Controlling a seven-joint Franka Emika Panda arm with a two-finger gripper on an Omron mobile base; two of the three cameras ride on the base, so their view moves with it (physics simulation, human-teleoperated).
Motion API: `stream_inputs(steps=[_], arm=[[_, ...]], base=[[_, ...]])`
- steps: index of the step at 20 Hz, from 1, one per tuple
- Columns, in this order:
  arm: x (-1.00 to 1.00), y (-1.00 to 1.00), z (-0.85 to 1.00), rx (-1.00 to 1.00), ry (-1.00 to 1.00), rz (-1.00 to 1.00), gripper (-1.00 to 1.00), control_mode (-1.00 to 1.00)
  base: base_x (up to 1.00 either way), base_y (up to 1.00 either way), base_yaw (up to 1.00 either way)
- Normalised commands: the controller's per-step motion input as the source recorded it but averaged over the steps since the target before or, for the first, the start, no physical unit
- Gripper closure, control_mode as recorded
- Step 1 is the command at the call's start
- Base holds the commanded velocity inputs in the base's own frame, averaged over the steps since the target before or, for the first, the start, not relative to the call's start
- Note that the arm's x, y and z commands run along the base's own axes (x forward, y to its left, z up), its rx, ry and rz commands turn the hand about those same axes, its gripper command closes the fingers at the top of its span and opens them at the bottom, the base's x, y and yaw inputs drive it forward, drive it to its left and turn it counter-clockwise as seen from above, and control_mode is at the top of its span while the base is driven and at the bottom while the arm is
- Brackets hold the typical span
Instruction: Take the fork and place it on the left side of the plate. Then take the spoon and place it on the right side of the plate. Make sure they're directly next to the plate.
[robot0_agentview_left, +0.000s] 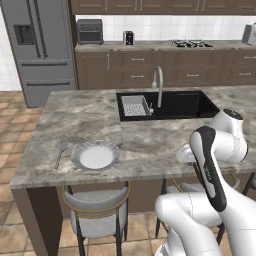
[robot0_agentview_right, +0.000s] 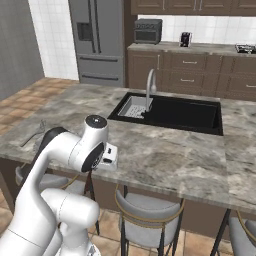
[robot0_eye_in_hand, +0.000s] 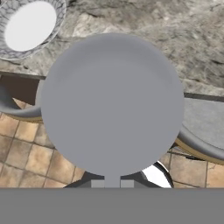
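The plate (robot0_agentview_left: 96, 156), grey-rimmed with a white centre, lies near the front left of the island counter (robot0_agentview_left: 150, 145); the hand view has the plate (robot0_eye_in_hand: 30, 24) at its top left. The all-grey fork (robot0_agentview_left: 61, 150) lies directly left of the plate, close to its rim. My gripper (robot0_agentview_left: 184, 154) hovers over the counter's front edge, well right of the plate. In the hand view the gripper (robot0_eye_in_hand: 112, 183) is shut on the spoon (robot0_eye_in_hand: 112, 105), whose round grey bowl looms right before the camera and hides much of the counter. The spoon's handle is hidden.
A black sink (robot0_agentview_left: 172, 105) with a tall faucet (robot0_agentview_left: 159, 85) and a white rack (robot0_agentview_left: 135, 106) sits behind the plate. Stools (robot0_agentview_left: 97, 210) stand under the counter's front edge (robot0_agentview_left: 100, 180). Bare marble lies between the plate and my hand.
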Motion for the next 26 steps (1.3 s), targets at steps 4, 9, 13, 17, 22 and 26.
stream_inputs(steps=[4,9,13,17,22,26], arm=[[0.0,0.0,0.0,0.0,0.0,0.0,1.0,-1.0],[0.0,0.0,0.0,0.0,0.0,0.0,1.0,-1.0],[0.03,0.0,0.0,0.0,0.0,0.01,1.0,-1.0],[0.2,0.16,0.0,0.0,-0.02,-0.01,1.0,-1.0],[0.76,0.39,0.0,0.0,0.0,-0.01,1.0,-1.0],[0.84,0.46,0.0,0.0,0.01,0.0,1.0,-1.0]], base=[[0.0,0.0,0.0],[0.0,0.0,0.0],[0.0,0.0,0.0],[0.0,0.0,0.0],[0.0,0.0,0.0],[0.0,0.0,0.0]])
